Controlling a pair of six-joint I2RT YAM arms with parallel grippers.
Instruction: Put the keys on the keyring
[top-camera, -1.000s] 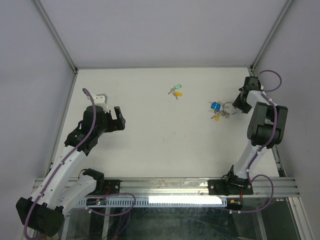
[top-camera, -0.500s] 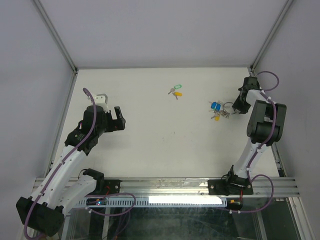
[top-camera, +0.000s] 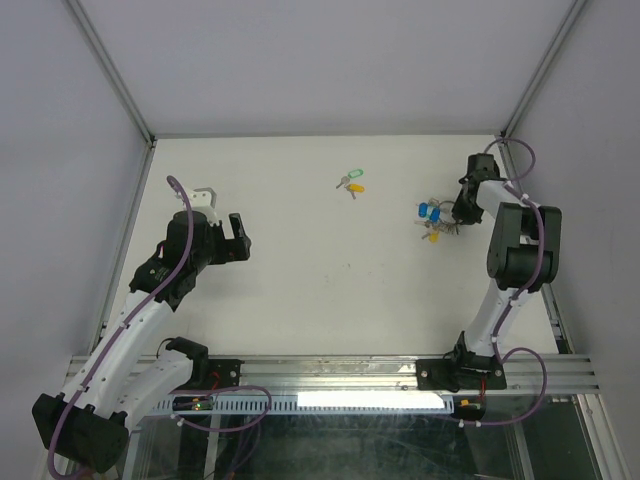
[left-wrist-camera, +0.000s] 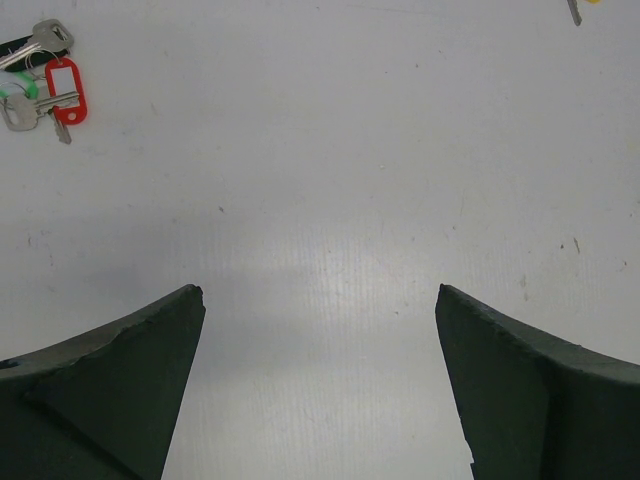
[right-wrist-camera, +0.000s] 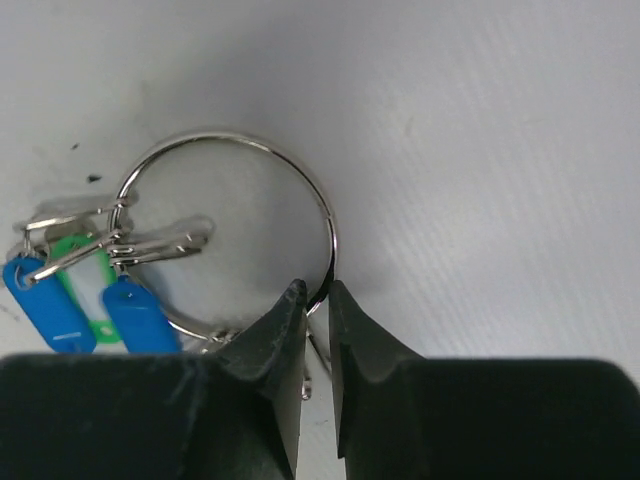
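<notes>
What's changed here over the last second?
The right hand moved left onto the keyring and now pinches its wire. The left hand stayed open and still, and the green and yellow keys haven't moved.

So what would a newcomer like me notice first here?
Probably the right gripper, its two dark fingers pinched onto a thin silver wire keyring carrying bright blue plastic tags, at the far right of the white table. Next, two small silver keys with green and yellow tags lie loose toward the back middle, while the left gripper hangs open on the left.
</notes>
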